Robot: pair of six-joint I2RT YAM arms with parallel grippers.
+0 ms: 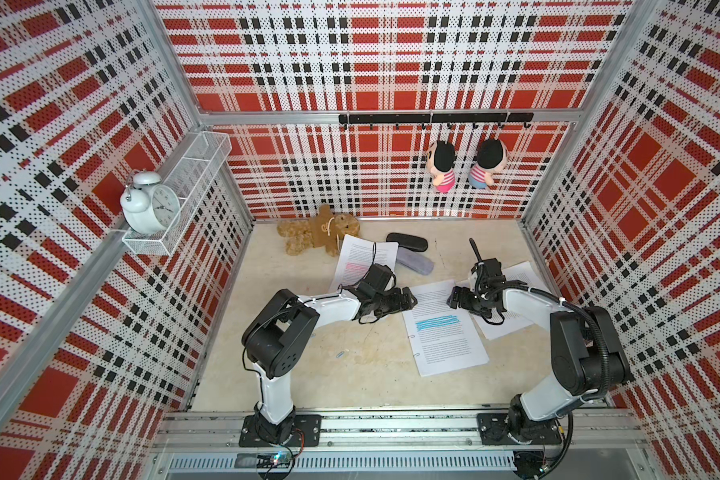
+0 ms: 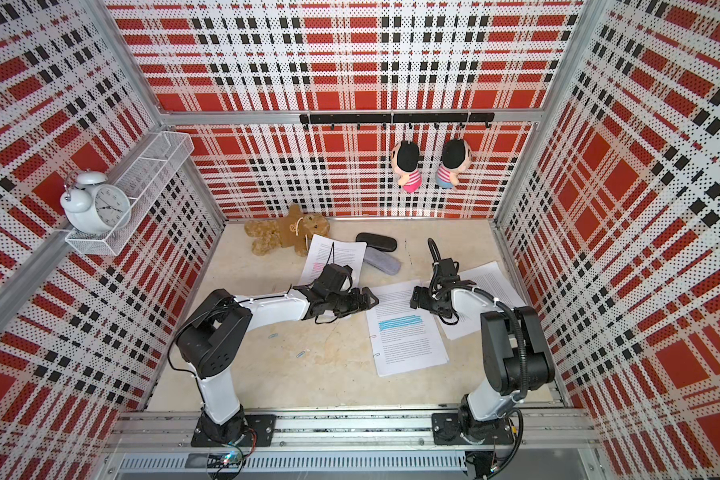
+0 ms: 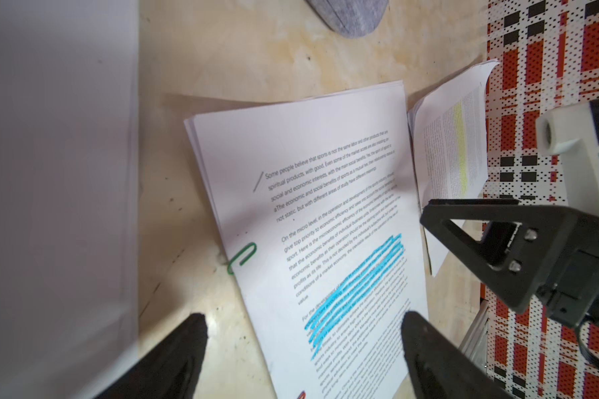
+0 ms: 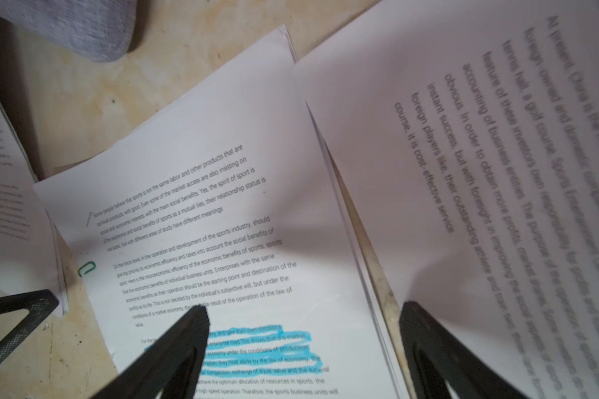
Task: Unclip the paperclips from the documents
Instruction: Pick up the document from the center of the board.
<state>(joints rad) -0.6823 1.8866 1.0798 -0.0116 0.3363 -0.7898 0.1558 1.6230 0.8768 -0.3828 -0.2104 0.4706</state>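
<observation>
Left fingers [image 3: 173, 359]: spread wide and holding nothing. Through the wrist camera I see one over the bare surface [image 3: 163, 190] and the other over the blue-band document [image 3: 325, 138], straddling its long edge.
Right fingers [image 4: 177, 355]: also spread wide and empty. One hangs over the blue-band document and the other over the yellow-band document [image 4: 429, 172], with the gap between the two stacks beneath them.
Facing: in both top views the two sets of fingers point at each other across the upper end of the blue-band document, at the centre of the frame, near but apart.
Green paperclip [image 3: 243, 257]: clipped onto the blue-band document's long edge on the left arm's side, level with the paragraphs above the blue band. I see it in both wrist views.
Other paperclips [image 1: 411, 336]: in both top views two small ones show on that same edge, below the blue band. They are too small for me to call the colours.
Loose paperclip [image 1: 339, 354]: lies on the bare surface left of centre, well apart from the stacks.
Pink-band document [image 1: 360, 255]: above centre, just beside the teddy bear [image 1: 316, 228] and the grey case [image 1: 414, 262], with its lower part hidden under the left arm.
Yellow-band placement: right of centre in the top views, partly under the right arm.
</observation>
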